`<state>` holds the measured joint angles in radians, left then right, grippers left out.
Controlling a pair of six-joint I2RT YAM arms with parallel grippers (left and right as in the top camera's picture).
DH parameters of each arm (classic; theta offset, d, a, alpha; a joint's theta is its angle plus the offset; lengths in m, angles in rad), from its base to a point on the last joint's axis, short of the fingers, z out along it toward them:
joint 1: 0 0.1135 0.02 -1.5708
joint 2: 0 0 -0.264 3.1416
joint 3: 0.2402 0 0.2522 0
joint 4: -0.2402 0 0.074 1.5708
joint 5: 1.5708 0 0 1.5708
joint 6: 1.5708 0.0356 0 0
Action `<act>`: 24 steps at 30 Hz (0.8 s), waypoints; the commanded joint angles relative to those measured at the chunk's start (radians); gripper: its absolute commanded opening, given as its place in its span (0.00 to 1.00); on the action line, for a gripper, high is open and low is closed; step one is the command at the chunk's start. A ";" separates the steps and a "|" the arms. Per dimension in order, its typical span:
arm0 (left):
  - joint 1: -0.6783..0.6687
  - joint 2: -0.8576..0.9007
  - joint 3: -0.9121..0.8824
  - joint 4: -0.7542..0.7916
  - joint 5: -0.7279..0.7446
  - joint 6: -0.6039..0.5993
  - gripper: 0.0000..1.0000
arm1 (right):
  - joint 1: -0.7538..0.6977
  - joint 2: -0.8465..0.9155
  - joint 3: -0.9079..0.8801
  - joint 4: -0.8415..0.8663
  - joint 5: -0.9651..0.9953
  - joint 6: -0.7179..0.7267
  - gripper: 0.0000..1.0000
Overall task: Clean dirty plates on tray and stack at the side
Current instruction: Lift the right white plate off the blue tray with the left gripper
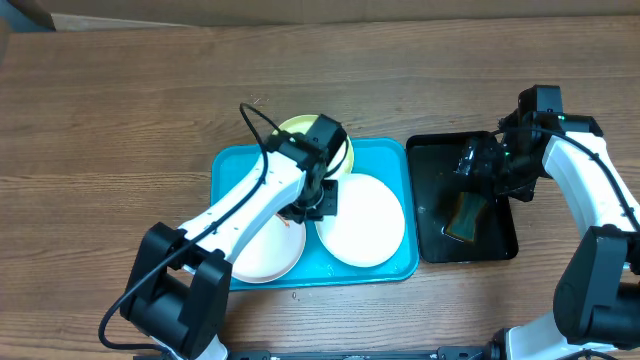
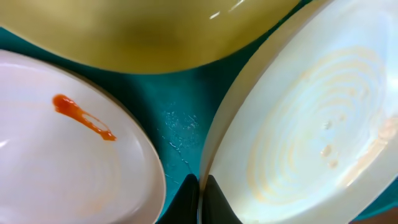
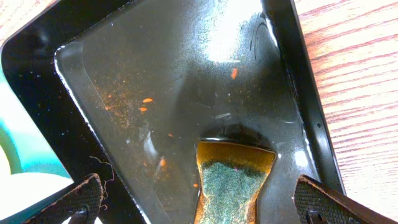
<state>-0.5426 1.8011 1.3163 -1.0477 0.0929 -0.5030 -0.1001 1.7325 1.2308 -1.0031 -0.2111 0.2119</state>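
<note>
Two plates lie on the turquoise tray (image 1: 385, 155), and a third is held just above it. The pale yellow-green plate (image 1: 298, 129) is at the back, largely under my left arm. The white plate at front left (image 1: 262, 250) carries a red-orange smear (image 2: 82, 116). My left gripper (image 1: 318, 200) is shut on the left rim of the other white plate (image 1: 362, 220). In the left wrist view its black fingertips (image 2: 189, 196) pinch that rim, and the plate (image 2: 311, 124) shows faint orange rings. My right gripper (image 1: 490, 165) hangs open over the black tray (image 1: 505, 245).
A yellow sponge with a green scouring face (image 3: 233, 180) lies in the wet black tray (image 3: 186, 81), between my right gripper's spread fingers (image 3: 68, 202). Orange specks dot that tray. Bare wooden table (image 1: 120, 120) surrounds both trays.
</note>
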 commanded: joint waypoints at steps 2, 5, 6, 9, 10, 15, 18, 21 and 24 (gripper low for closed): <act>0.031 0.009 0.092 -0.046 0.002 0.087 0.04 | 0.002 -0.005 0.026 0.006 -0.008 -0.003 1.00; 0.041 0.009 0.158 -0.085 0.002 0.122 0.04 | 0.002 -0.005 0.026 0.006 -0.008 -0.003 1.00; 0.043 0.009 0.181 -0.097 0.001 0.132 0.04 | 0.002 -0.005 0.026 0.020 -0.008 -0.003 1.00; 0.045 0.009 0.264 -0.122 0.000 0.164 0.04 | -0.015 -0.005 0.028 0.042 -0.043 -0.002 1.00; 0.045 0.009 0.286 -0.122 0.000 0.167 0.04 | -0.024 -0.005 0.028 0.051 -0.053 -0.003 1.00; 0.026 0.009 0.392 -0.056 -0.045 0.167 0.04 | -0.147 -0.005 0.029 0.113 -0.137 -0.002 1.00; -0.003 0.009 0.396 0.032 -0.091 0.167 0.04 | -0.247 -0.005 0.029 0.145 -0.198 -0.002 1.00; -0.048 0.010 0.396 0.112 -0.166 0.167 0.04 | -0.352 -0.005 0.029 0.167 -0.229 -0.002 1.00; -0.101 0.010 0.396 0.190 -0.275 0.172 0.04 | -0.439 -0.005 0.028 0.171 -0.228 -0.002 1.00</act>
<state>-0.5945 1.8015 1.6886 -0.8959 -0.0517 -0.3576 -0.4778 1.7325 1.2316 -0.8345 -0.4004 0.2111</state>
